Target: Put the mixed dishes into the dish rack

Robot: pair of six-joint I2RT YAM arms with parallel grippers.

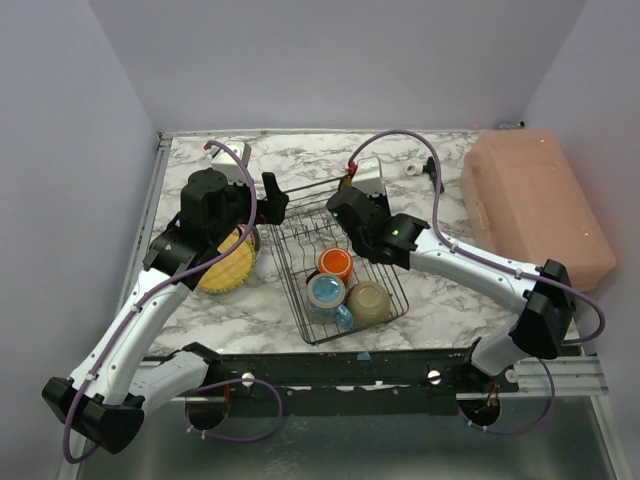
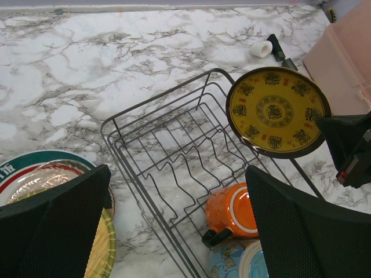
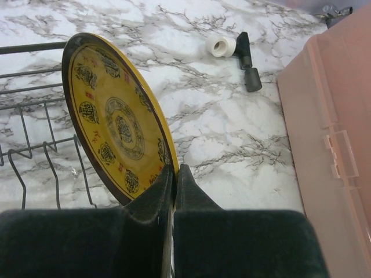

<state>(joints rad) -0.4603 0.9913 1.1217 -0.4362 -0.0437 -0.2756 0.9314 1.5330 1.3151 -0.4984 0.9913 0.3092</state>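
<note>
The black wire dish rack [image 1: 300, 240] stands mid-table. In it lie an orange mug [image 1: 335, 263], a blue mug [image 1: 326, 293] and an upturned bowl [image 1: 369, 302]. My right gripper [image 3: 174, 171] is shut on the rim of the small yellow dark-rimmed plate [image 3: 116, 124] and holds it on edge above the rack's far right corner [image 2: 277, 111]. My left gripper [image 2: 179, 231] is open and empty, hovering over the rack's left side [image 2: 174, 150], with the orange mug [image 2: 235, 211] between its fingers in view. A stack of larger plates [image 1: 228, 262] lies left of the rack, partly under the left arm.
A large pink box [image 1: 535, 205] stands at the right. A small black tool [image 3: 248, 55] and a white roll [image 3: 222, 46] lie on the marble between the rack and the pink box. Walls close in on the left, back and right.
</note>
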